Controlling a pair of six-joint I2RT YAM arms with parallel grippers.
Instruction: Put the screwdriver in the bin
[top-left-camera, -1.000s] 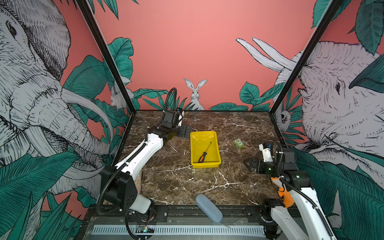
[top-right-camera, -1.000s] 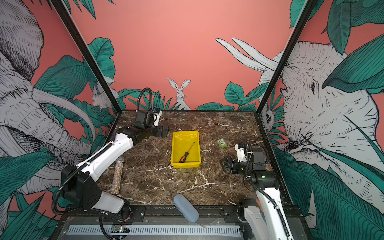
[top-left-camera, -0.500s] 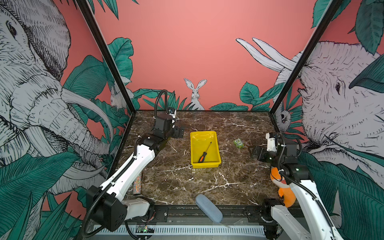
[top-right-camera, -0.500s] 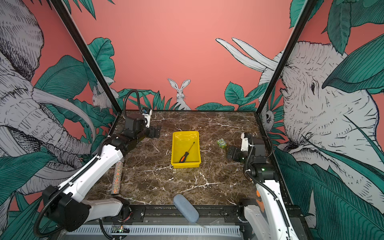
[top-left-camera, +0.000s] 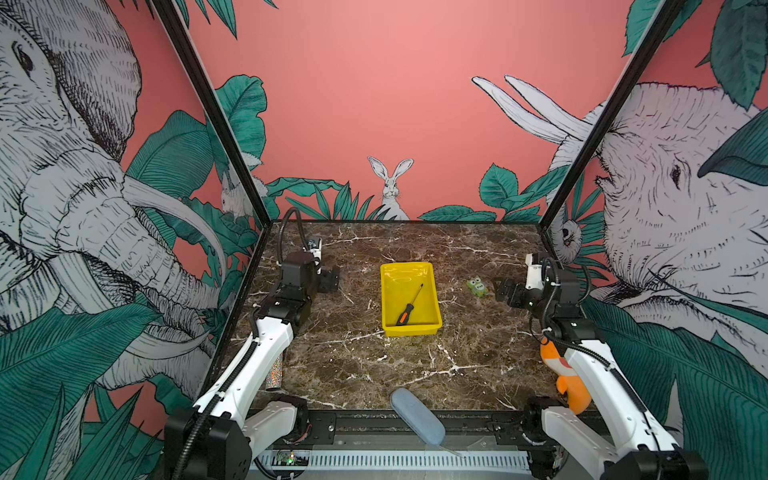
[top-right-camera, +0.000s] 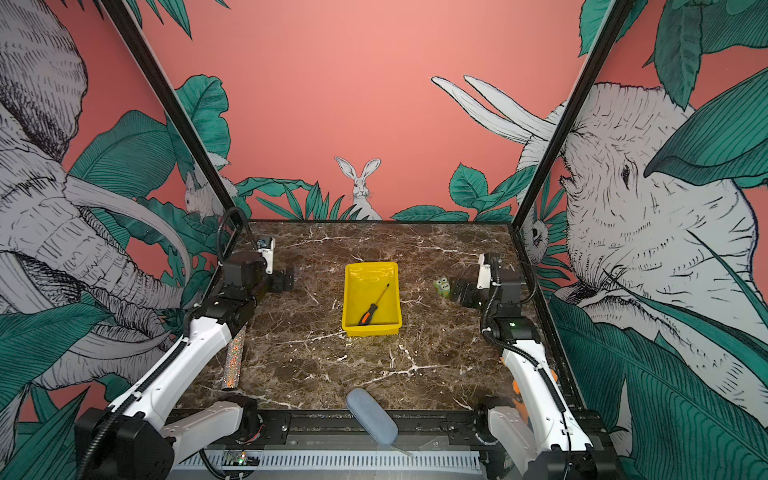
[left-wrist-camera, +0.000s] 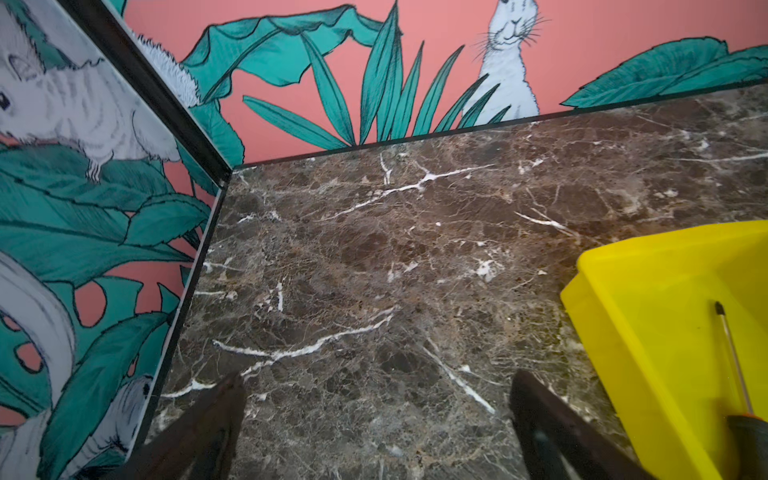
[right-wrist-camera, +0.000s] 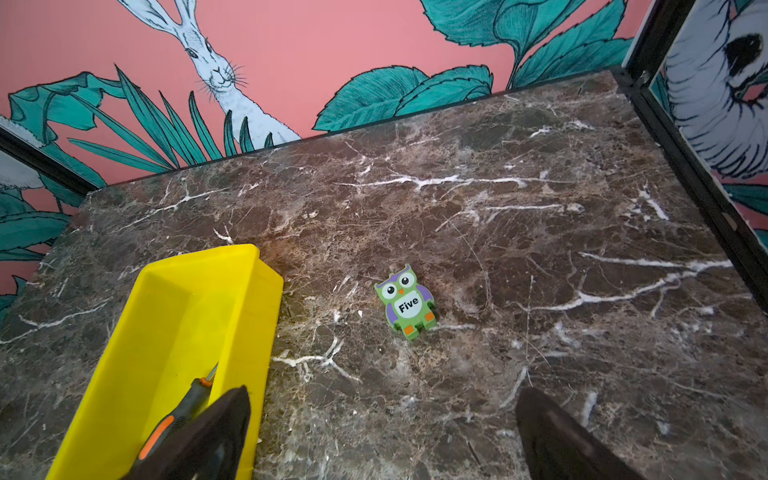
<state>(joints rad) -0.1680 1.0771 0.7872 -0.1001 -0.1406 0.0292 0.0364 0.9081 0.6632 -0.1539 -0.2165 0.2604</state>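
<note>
Top views high, frontal; wrist views share bin (left-wrist-camera: 660, 286).

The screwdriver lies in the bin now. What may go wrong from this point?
1. The open right claw sits close to the green owl toy; a forward move may knock it.
2. The open left claw stands beside the bin, apart; a sideways swing might shove it and roll the screwdriver.

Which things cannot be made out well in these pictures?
- Orange object, top views: mostly behind the right arm; identity unclear.
- Glitter tube, top views: far end hidden by the left arm.
- Screwdriver, left wrist view: handle cut off by the picture edge.
</note>
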